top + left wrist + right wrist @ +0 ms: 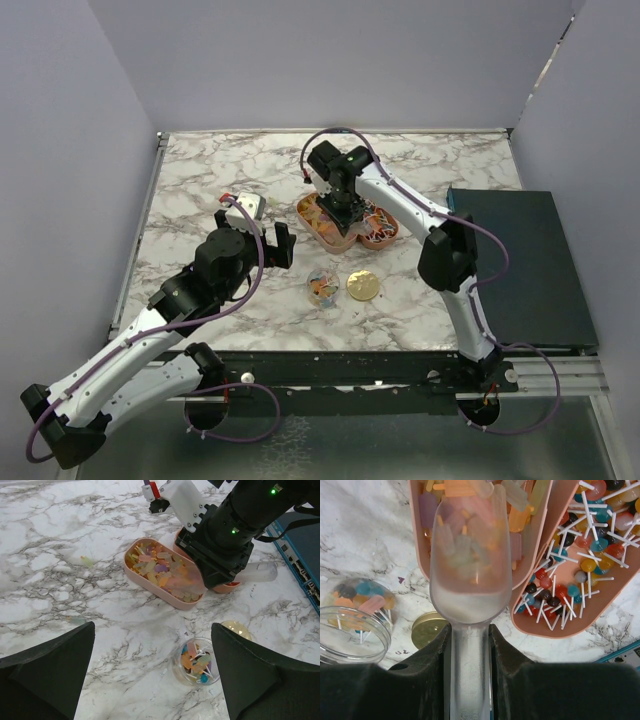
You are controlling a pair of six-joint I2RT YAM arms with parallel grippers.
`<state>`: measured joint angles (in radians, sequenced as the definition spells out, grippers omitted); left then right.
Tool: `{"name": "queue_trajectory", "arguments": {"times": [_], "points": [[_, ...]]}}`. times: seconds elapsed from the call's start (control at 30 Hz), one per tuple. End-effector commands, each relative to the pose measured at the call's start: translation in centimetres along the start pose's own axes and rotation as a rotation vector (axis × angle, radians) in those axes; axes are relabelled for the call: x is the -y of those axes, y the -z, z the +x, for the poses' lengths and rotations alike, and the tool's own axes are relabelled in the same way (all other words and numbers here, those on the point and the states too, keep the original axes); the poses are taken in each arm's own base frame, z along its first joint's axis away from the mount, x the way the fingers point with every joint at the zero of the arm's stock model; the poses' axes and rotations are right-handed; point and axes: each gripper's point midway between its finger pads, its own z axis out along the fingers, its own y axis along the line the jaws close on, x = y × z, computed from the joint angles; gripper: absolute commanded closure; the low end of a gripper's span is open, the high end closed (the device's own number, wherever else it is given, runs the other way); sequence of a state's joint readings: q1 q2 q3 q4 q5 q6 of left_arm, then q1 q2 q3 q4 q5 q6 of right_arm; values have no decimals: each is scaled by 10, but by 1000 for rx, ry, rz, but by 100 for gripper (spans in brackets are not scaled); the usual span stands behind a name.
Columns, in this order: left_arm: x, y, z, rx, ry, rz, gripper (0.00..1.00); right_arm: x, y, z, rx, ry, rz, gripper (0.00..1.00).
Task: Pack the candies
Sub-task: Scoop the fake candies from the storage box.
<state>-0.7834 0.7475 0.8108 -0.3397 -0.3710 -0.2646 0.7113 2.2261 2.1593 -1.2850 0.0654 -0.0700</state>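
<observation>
Orange-yellow candies fill the left oval tray. Red, blue and white candies on sticks lie in the right tray. My right gripper is shut on the handle of a clear scoop, whose bowl lies over the left tray with pale sweets showing through it. A small clear jar with a few candies stands in front of the trays, beside the gold lid. My left gripper hangs open just left of the jar, holding nothing.
A dark flat box lies along the table's right side. Two stray pale sweets rest on the marble left of the trays. Grey walls close in the back and both sides.
</observation>
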Motion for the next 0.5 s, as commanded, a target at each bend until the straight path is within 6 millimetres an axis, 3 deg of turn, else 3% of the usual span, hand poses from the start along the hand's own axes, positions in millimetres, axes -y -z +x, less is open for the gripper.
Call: {"name": "queue_trajectory", "arguments": {"times": [0.0,0.47], "points": [[-6,2,3,1,-22,-30,1,-5,-16,-1,-35,-3,-26,99],[-8,0,5,-7,-32,-42,1,-6,-44,-9,-29,-4,-22,100]]}}
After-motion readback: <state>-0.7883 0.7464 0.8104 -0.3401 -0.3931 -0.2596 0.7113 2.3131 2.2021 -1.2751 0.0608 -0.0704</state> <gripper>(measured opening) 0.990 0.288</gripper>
